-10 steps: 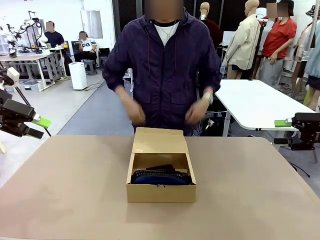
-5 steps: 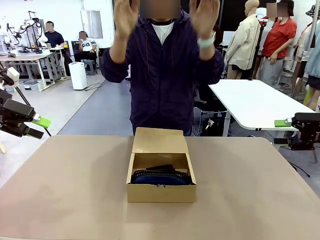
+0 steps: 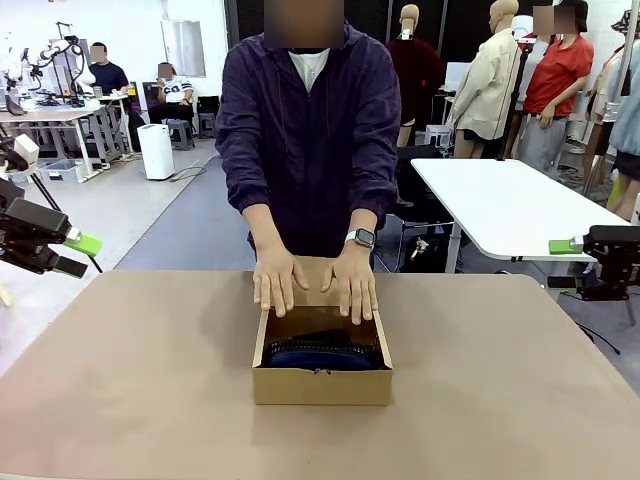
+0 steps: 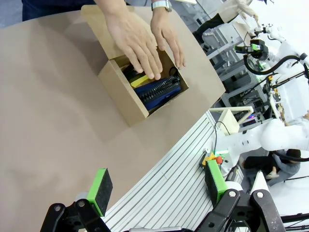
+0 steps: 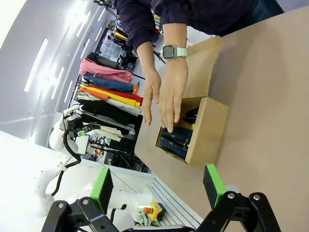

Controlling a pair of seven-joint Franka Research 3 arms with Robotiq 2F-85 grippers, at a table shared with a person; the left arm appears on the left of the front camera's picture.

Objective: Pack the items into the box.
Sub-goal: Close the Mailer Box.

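1. Far left, off the table's edge: left gripper [image 3: 82,256], black, jaws spread wide, nothing between the green pads [image 4: 100,191].
2. Across the foreground: tan-brown tabletop [image 3: 150,380], with the box at its middle.
3. Centre of the table: brown rectangular cardboard box [image 3: 320,386], top uncovered, hinged flap lid [image 3: 315,268] lying back toward the person.
4. Inside the box, along the near wall: navy blue zippered fabric pouch [image 3: 320,358], standing on edge with the zipper upward. Behind it, seen from the left wrist: slim yellow-and-black utility knife [image 4: 138,80], partly under the person's fingertips. Darker shapes farther back, too hidden to name.
5. On the lid, left of centre: person's bare-wristed hand [image 3: 275,282], palm down, fingertips reaching over the opening.
6. Just beside it, to the right: person's hand with a wristwatch [image 3: 356,285], palm down likewise, fingers over the box's far rim.
7. Far right, off the table and well apart from the box: right gripper [image 3: 558,264], fingers wide apart and empty.
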